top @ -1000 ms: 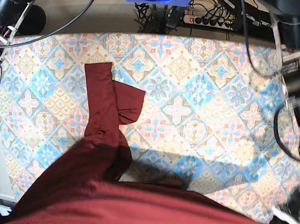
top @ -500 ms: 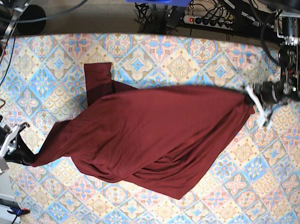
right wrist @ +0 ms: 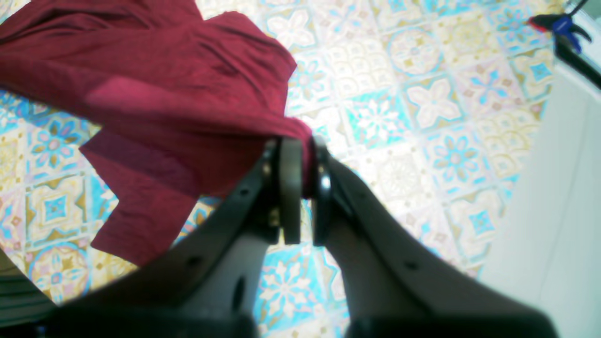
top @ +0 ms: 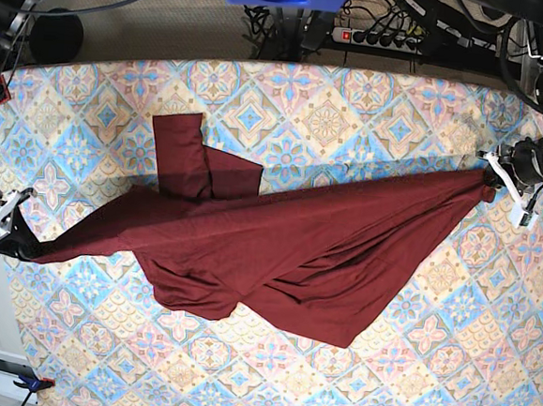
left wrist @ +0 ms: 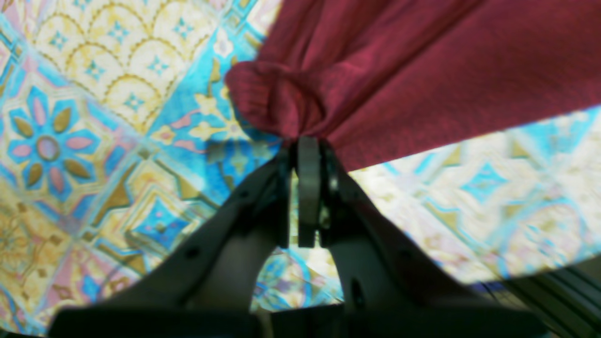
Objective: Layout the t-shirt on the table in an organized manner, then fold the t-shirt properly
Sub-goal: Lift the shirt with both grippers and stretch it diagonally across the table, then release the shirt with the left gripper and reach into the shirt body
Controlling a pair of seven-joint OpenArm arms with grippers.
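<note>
The t-shirt (top: pixel 277 250) is stretched across the table (top: pixel 354 106) as a long band, its long axis running nearly side to side in the base view and tilted slightly upward toward that view's right. Each end is pinched by one arm: the left gripper (top: pixel 496 174), at the base view's right edge, is closed on a bunched corner of fabric, as is seen in the left wrist view where the cloth (left wrist: pixel 399 70) fans away from the closed jaws (left wrist: pixel 307 145); the right gripper (top: pixel 10 234), at the base view's left edge, is likewise clamped on a gathered corner (right wrist: pixel 188 108). The garment therefore lies inward from both grippers, between them, with most of its body sagging onto the table toward the near edge and one sleeve (top: pixel 177 153) lying flat toward the far side. Whether the held corners are hem or shoulder cannot be told, the fabric being too bunched. Neither arm is nearer; the spread appears to depend on both.
</note>
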